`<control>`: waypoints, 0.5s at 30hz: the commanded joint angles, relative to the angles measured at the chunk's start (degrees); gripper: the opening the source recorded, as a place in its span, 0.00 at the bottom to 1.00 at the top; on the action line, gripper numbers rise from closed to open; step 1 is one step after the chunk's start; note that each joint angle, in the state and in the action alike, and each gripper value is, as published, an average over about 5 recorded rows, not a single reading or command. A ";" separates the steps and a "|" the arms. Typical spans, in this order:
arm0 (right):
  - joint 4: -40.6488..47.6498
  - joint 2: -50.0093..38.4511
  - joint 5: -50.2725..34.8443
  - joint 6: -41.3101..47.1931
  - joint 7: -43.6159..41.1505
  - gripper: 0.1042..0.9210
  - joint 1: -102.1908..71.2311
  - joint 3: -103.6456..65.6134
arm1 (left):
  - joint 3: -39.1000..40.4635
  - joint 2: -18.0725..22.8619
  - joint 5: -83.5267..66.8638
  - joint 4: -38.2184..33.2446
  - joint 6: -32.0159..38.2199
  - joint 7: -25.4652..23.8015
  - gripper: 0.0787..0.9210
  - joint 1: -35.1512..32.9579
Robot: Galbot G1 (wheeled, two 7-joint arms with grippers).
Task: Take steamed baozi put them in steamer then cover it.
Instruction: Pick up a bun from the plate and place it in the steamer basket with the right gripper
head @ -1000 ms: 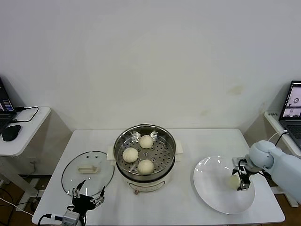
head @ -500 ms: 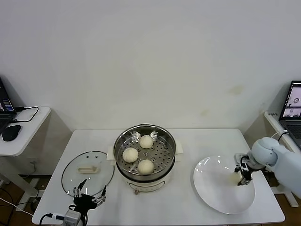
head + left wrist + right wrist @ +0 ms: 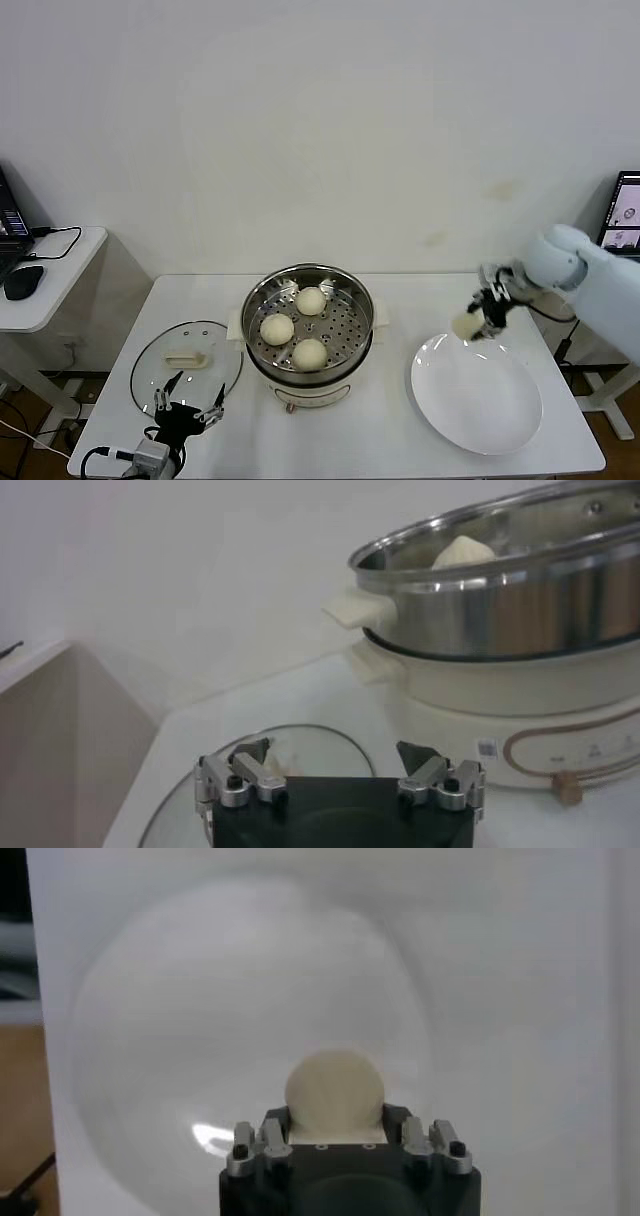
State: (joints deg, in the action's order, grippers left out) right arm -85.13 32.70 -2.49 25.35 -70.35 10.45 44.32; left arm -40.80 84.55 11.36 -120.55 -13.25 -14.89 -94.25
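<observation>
The steamer [image 3: 307, 345] stands mid-table with three baozi on its perforated tray: one at the back [image 3: 311, 300], one on the left [image 3: 277, 328], one at the front [image 3: 310, 353]. My right gripper [image 3: 478, 322] is shut on the fourth baozi [image 3: 465, 326] and holds it in the air above the far left edge of the white plate [image 3: 478, 400]. In the right wrist view the baozi [image 3: 334, 1092] sits between the fingers over the plate. The glass cover [image 3: 186, 365] lies flat left of the steamer. My left gripper [image 3: 185, 410] is open, low at the table's front left, near the cover.
A side table with a black mouse [image 3: 23, 282] and a laptop stands at far left. Another laptop [image 3: 622, 216] is at far right. In the left wrist view the steamer [image 3: 520, 630] rises to the right and the cover's rim [image 3: 300, 732] lies just ahead.
My right gripper has lifted the baozi off the plate and carried it up and to the left, toward the steamer. The left gripper has barely moved.
</observation>
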 commanded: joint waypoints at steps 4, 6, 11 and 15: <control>2.15 17.36 -18.47 7.29 -1.16 0.57 27.96 18.57 | -1.37 -0.35 -1.45 -0.81 0.05 0.01 0.88 1.33; 2.86 19.56 -19.26 7.85 -0.97 0.57 28.05 19.80 | -1.66 -0.31 -1.90 -1.02 0.02 0.01 0.88 1.51; 4.20 24.51 -19.85 8.94 -0.49 0.57 26.23 20.94 | -1.81 -0.53 -2.30 -1.63 -0.07 -0.14 0.88 1.73; 5.29 27.14 -19.18 9.25 -0.10 0.57 24.05 21.02 | -1.89 -0.37 -2.73 -1.89 -0.09 -0.22 0.88 1.96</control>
State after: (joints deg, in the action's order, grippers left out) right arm -81.91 49.47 -17.20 32.33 -70.51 30.38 59.66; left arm -42.36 84.23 9.37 -122.14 -13.30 -15.03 -92.57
